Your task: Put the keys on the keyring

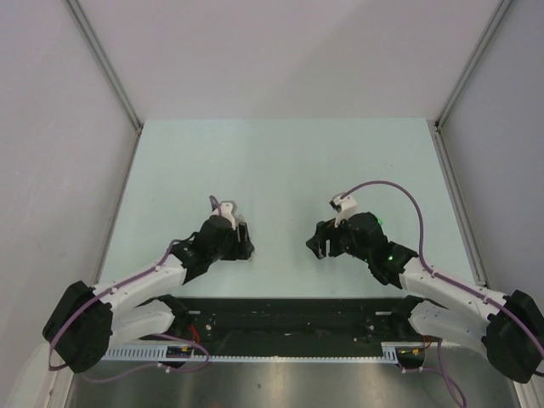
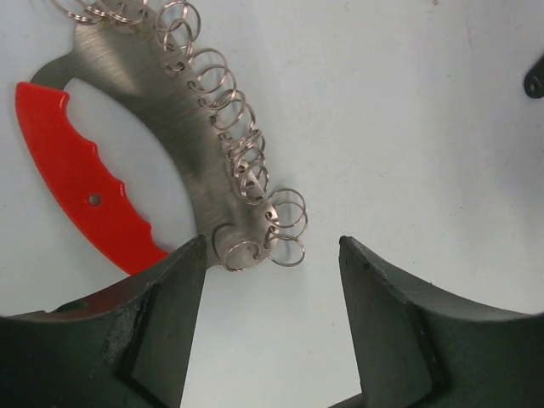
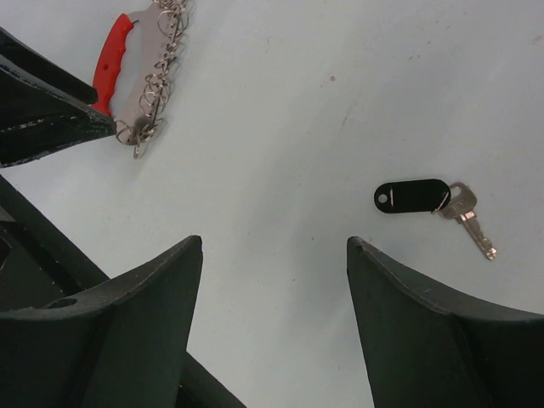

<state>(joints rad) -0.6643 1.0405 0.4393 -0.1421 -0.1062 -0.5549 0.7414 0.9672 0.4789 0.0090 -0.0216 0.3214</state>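
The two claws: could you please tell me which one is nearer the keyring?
The left claw: the keyring lies just ahead of its open jaws. The right claw, also open, faces the black key instead, with the keyring farther off.

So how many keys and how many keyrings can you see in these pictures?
Keys: 2, the black key and a green one
Keyrings: 1, the keyring with the red handle
Total: 3 things
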